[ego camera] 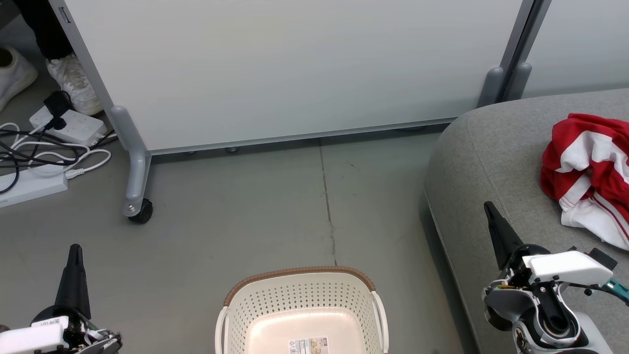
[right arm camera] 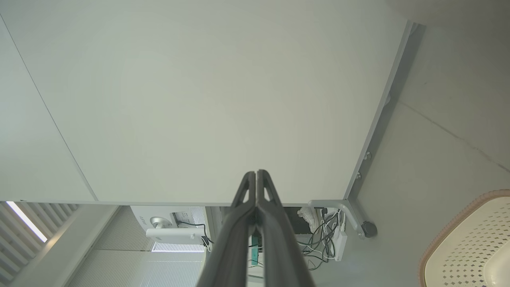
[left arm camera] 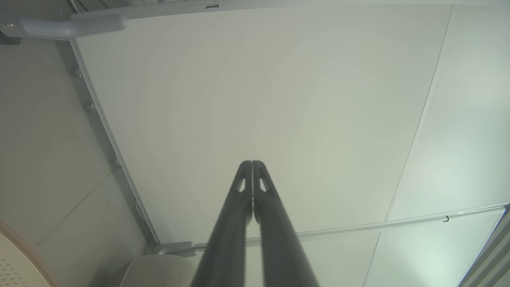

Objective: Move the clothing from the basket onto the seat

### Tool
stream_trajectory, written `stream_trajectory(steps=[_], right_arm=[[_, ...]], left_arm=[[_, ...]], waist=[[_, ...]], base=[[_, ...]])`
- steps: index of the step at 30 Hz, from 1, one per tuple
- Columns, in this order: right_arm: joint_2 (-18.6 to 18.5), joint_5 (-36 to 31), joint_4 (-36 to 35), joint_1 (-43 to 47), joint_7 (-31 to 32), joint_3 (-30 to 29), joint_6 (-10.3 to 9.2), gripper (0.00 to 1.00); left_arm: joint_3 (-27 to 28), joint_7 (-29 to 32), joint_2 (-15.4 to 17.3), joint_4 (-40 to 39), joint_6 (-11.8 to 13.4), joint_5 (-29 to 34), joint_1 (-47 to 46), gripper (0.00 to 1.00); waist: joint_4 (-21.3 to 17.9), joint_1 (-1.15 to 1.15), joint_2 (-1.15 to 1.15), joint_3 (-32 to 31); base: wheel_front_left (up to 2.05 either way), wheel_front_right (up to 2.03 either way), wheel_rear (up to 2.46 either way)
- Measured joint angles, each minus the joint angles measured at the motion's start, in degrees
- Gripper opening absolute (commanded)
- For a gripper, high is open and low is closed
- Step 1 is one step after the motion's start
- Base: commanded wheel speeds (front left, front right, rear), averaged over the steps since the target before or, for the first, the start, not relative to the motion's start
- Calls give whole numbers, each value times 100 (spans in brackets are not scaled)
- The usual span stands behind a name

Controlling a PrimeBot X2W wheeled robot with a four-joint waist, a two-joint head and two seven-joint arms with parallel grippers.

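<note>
Floor of smooth grey concrete, crossed by a thin dark seam running from the pale grey partition panel at the back toward the basket at the lower edge of the head view. The panel stands on a grey leg ending in a black caster. To its left lie a white power strip and a tangle of black and white cables, with a person's white shoe just behind them. The seat, a grey upholstered cushion with a rounded corner, occupies the right side and rests on the floor near the basket. The basket, cream-white and perforated with a brown woven-look rim, shows a bare pale bottom bearing a printed label. The clothing, a crumpled red bundle with white panels and striped trim, lies on the seat at the right edge, well apart from the basket. The left end effector, at lower left over the floor, is clenched on nothing, its fingers pressed together. The right end effector, at lower right over the seat's front edge and near the clothing without touching it, is likewise clenched and empty.
</note>
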Motion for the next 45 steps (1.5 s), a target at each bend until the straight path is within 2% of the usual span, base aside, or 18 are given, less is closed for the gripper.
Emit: stream_trajectory(steps=[45], right_arm=[[0,0,0,-1,0,1,0,0]], left_arm=[[38,34,-22,0,0,13,-3,0]], waist=[[0,0,0,0]], base=[[0,0,0]])
